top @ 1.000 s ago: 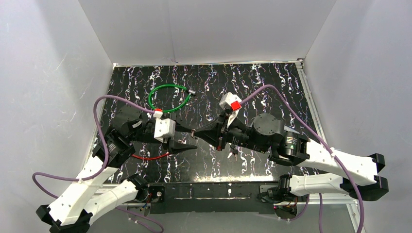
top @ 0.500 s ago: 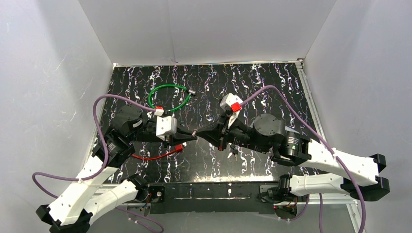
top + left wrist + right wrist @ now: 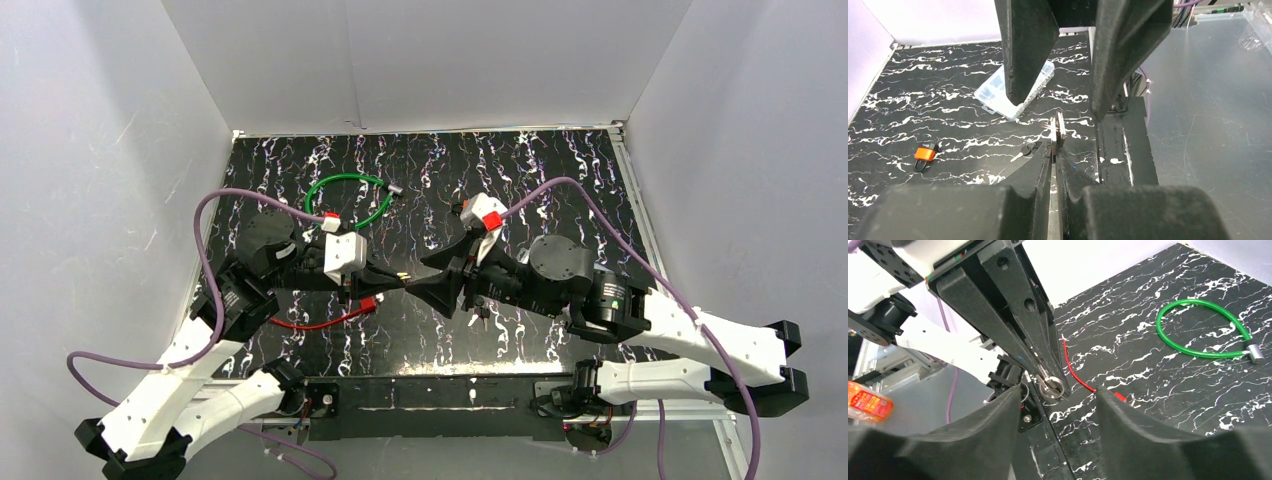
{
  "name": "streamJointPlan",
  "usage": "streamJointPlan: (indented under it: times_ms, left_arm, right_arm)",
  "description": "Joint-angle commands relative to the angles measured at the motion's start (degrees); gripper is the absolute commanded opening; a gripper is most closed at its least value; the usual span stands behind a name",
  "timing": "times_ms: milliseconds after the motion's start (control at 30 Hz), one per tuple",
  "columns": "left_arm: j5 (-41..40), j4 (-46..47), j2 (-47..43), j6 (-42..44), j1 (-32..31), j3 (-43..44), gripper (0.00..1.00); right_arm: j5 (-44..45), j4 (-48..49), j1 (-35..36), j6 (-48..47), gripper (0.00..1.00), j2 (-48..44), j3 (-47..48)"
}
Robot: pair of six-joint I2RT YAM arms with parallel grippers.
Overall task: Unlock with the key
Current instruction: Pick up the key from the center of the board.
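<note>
A small silver key on a ring [image 3: 1057,131] sticks out from the tips of my left gripper [image 3: 1054,155], which is shut on it above the table's middle [image 3: 397,275]. In the right wrist view the key ring [image 3: 1052,386] hangs at the end of the left fingers. My right gripper [image 3: 1058,391] faces it with the jaws open on either side of the ring, not touching it [image 3: 425,276]. An orange padlock [image 3: 924,154] lies on the mat. Below the left gripper lies a red cable lock [image 3: 322,320], and a green cable lock [image 3: 345,200] lies farther back.
A second dark-headed key [image 3: 482,318] lies on the mat under the right arm. A clear plastic box [image 3: 1013,92] sits on the mat beyond the right fingers [image 3: 1025,55]. A black bar [image 3: 430,392] runs along the near edge, and white walls close in three sides.
My left gripper has shut on the key and my right gripper has opened and let it go. The right arm has drawn back slightly to the right.
</note>
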Motion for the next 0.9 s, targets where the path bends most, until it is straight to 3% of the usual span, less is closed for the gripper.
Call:
streamJointPlan:
  times_ms: [0,233,367,533,700,867]
  left_arm:
    - [3.55,-0.19,1.55,-6.59,-0.29,3.41,0.0]
    - [6.59,1.17,3.73,-12.45,-0.3,5.12,0.0]
    - [6.97,1.23,4.25,-13.32,-0.31,5.61,0.0]
    - [7.33,0.86,4.31,-13.57,-0.29,6.64,0.0]
    - [7.6,0.42,3.96,-13.74,-0.3,7.56,0.0]
    - [9.03,-2.76,4.09,-11.81,-0.26,8.47,0.0]
  right_arm:
    - [-0.37,2.7,-0.15,1.33,0.72,-2.8,-1.68]
    - [-1.92,6.28,-0.17,0.78,0.75,-4.58,-4.45]
    - [-1.94,9.29,-0.21,-0.44,0.7,-3.84,-3.98]
    - [-1.93,9.96,-0.24,-1.14,0.49,-1.62,-2.93]
    - [-0.53,9.27,-0.31,-0.7,0.06,-0.67,-2.66]
    - [0.96,5.74,-0.38,-1.17,0.01,-2.66,-2.47]
